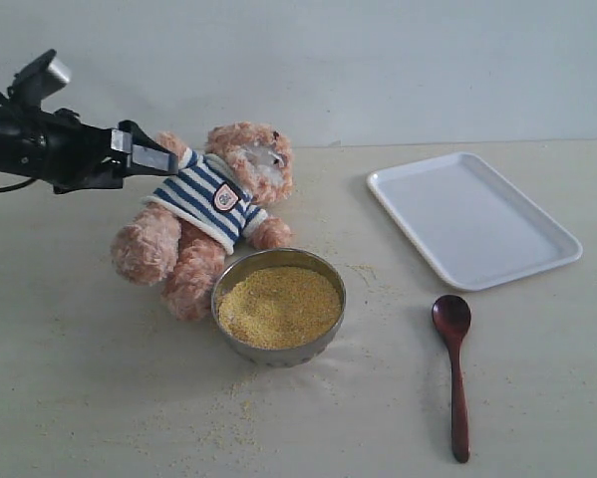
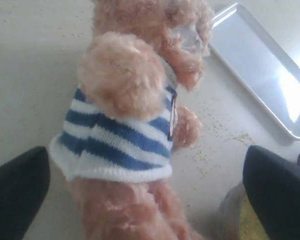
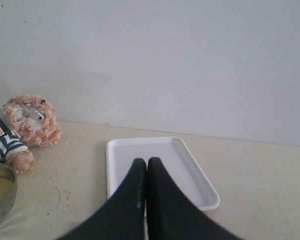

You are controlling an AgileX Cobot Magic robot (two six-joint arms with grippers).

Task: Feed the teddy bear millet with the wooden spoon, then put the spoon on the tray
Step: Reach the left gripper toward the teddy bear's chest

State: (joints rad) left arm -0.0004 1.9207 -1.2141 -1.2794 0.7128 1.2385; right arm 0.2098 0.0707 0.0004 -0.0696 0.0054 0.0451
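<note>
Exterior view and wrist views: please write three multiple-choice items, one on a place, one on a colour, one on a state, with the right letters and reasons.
1. Where does the spoon lie?
A. on the table, right of the bowl, off the tray
B. in the bowl
C. on the tray
2. The bear wears stripes of:
A. red and yellow
B. blue and white
C. green and black
3. The right gripper is:
A. wide open
B. shut on the spoon
C. shut, empty
Answers: 1 A, it lies on bare table; 2 B, the exterior view shows them; 3 C, its fingers meet with nothing between.
</note>
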